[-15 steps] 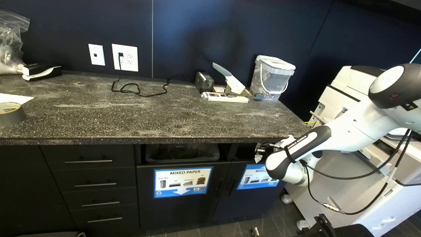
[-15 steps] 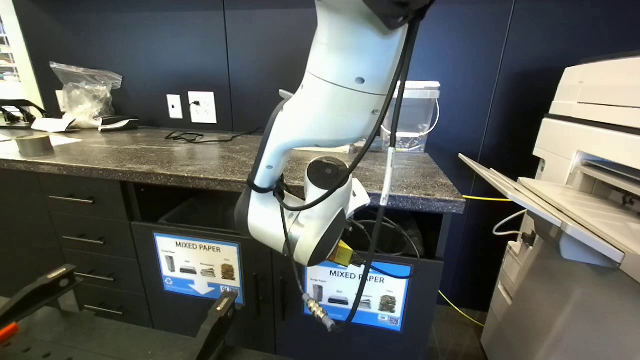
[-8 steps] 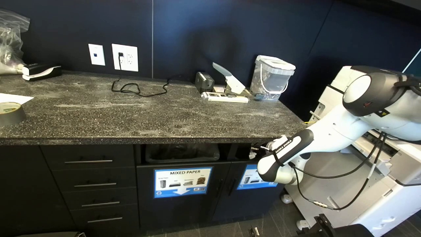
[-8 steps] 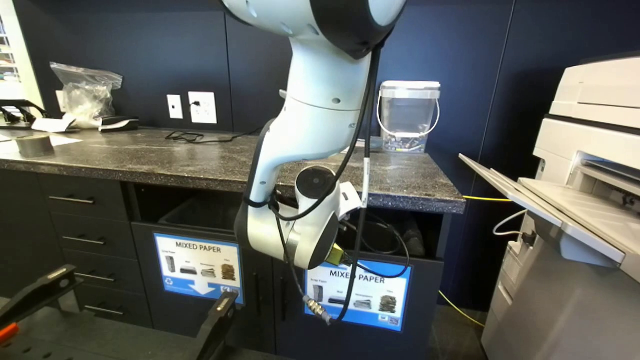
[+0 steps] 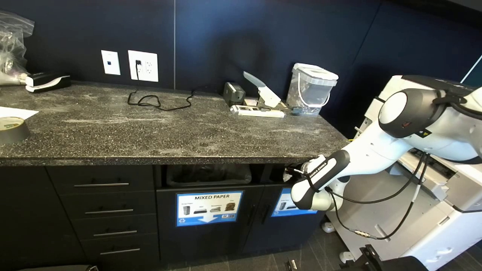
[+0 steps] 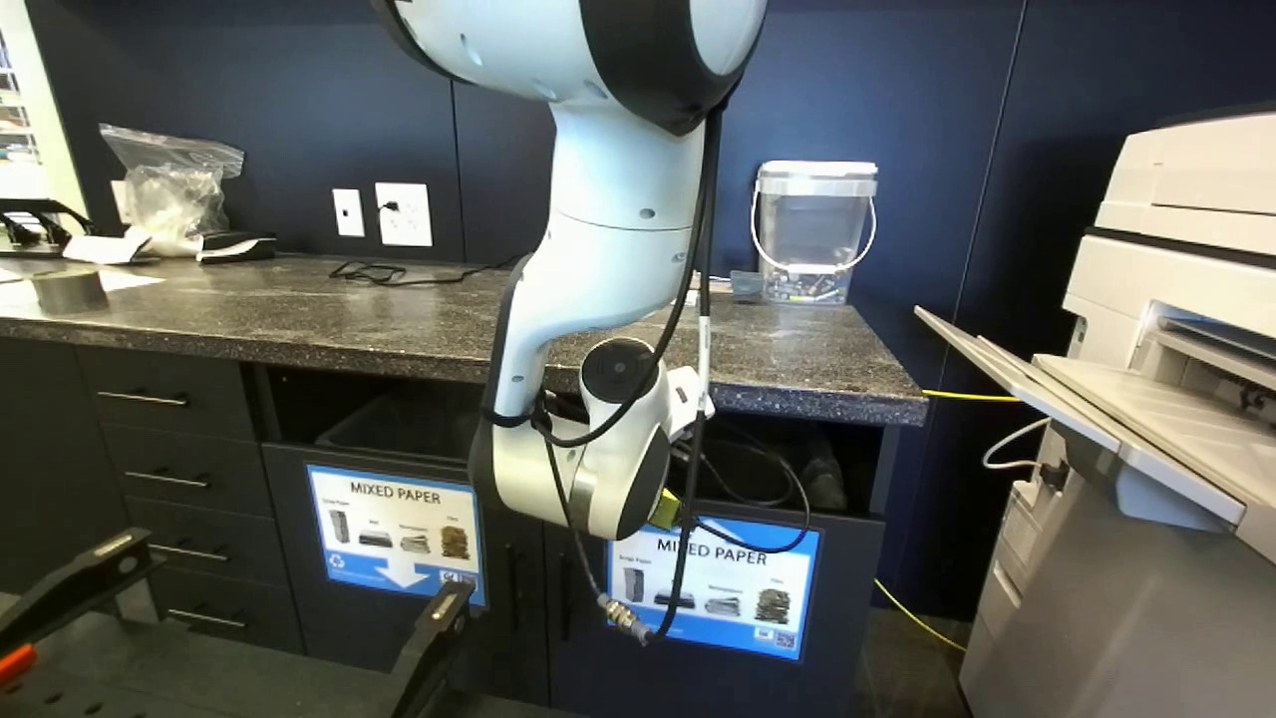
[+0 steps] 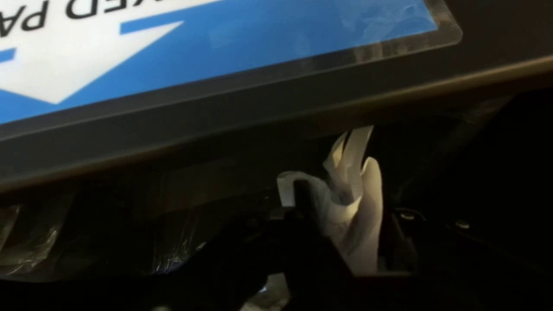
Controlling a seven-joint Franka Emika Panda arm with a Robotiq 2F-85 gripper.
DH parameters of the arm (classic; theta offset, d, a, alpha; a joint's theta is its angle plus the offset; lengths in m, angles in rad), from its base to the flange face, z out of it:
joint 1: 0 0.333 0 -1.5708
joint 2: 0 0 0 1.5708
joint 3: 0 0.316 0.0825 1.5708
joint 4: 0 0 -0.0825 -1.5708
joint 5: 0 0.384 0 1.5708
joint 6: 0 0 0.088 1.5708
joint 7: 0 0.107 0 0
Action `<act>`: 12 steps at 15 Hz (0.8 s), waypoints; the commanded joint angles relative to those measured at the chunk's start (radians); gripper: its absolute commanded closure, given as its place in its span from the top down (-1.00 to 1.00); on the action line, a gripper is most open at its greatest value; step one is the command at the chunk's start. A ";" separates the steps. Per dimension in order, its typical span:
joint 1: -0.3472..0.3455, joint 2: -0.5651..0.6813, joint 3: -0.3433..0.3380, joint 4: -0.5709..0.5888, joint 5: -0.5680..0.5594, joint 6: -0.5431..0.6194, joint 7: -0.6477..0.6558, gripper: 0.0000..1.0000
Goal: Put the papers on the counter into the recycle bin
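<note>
desk was long, dark grey speckled stone, thick-edged, over black cabinets; a dark blue panelled wall rose behind. at the desk's far side stood a white-lidded clear plastic tub. papers, pale and curled into strips, stuck up at the pincer in the dim mouth of the recycle bin. wrist view was too dark to tell whether the pincer gripped them or stood slack.

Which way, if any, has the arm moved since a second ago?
Yes. In an exterior view the arm has shifted toward picture left, nearer the drawers.
</note>
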 commanded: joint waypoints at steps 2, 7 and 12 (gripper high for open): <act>0.076 -0.007 -0.065 0.028 0.039 -0.011 0.001 0.47; 0.136 -0.042 -0.137 -0.015 0.082 -0.021 -0.029 1.00; 0.180 -0.131 -0.213 -0.122 0.074 -0.075 -0.079 1.00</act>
